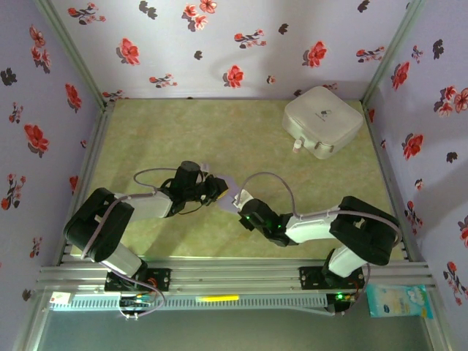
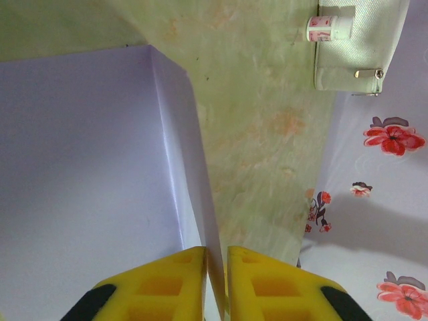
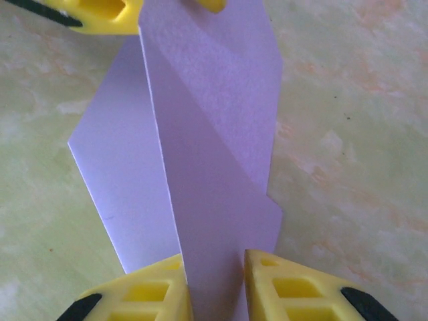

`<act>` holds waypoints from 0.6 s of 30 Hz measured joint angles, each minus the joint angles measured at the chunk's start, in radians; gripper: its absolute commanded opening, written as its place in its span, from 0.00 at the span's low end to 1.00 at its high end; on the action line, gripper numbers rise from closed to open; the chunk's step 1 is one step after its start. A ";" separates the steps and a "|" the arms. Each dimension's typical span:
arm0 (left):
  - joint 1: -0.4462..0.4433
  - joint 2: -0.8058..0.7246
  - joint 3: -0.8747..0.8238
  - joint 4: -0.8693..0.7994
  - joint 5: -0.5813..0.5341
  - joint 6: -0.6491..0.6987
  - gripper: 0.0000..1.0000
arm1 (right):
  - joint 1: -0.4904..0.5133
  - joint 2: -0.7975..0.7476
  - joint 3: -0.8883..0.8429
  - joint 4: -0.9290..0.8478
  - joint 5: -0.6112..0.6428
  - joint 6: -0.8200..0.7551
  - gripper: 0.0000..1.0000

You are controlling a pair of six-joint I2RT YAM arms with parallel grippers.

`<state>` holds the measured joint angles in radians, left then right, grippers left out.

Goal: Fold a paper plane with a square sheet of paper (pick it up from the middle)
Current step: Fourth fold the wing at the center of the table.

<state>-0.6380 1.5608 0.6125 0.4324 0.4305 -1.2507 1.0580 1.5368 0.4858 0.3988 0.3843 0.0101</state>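
Paper sheet (image 3: 207, 134), lavender and creased into overlapping flaps, sits over the middle of the green table (image 1: 146, 131), between my two grippers. To fold it well, I judge I should hold it taut and line up the edges before pressing the crease. My left gripper (image 2: 215, 257) straddles one edge, fingers almost together, and my right gripper (image 3: 214, 264) straddles the opposite end, fingers narrowly apart.
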 measured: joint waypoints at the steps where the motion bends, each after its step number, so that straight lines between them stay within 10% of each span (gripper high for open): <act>1: 0.000 0.000 0.000 0.000 0.000 0.000 0.15 | -0.001 -0.002 0.000 0.001 0.000 0.000 0.19; 18: 0.000 0.000 0.000 0.000 0.000 0.000 0.15 | -0.008 -0.003 0.000 -0.003 -0.026 0.020 0.12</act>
<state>-0.6380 1.5608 0.6125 0.4324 0.4305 -1.2507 1.0504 1.5333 0.4858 0.3954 0.3580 0.0299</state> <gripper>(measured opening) 0.154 0.128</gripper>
